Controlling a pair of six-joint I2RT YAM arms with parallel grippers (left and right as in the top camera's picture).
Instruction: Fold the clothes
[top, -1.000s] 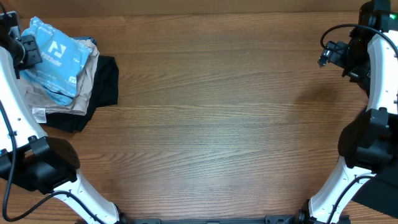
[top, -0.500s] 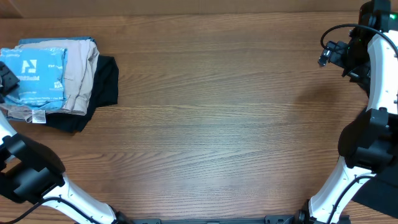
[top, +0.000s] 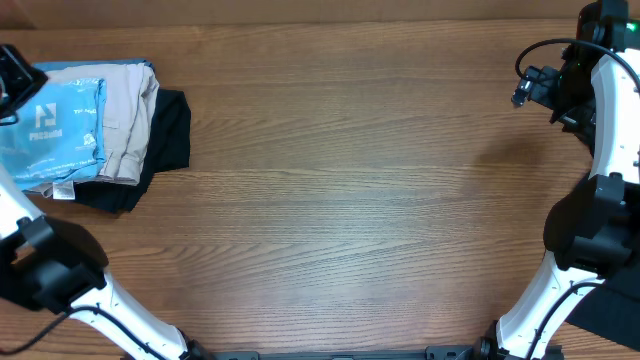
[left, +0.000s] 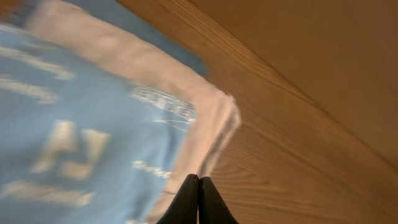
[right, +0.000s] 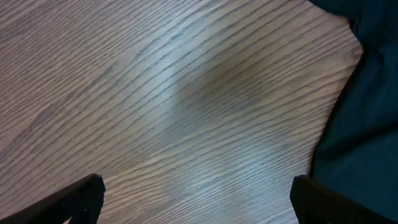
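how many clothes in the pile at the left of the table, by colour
light blue folded T-shirt with white logo: 1
beige folded trousers: 1
black folded garment: 1
darker blue garment: 1
total: 4

The T-shirt (top: 55, 128) is soft matt cloth, and the table (top: 350, 200) is smooth, faintly glossy grained wood.

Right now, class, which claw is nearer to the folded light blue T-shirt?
The left. The left claw, shut, hovers at the edge of the T-shirt; the right claw, open, hangs over the bare table on the opposite side, far from it.
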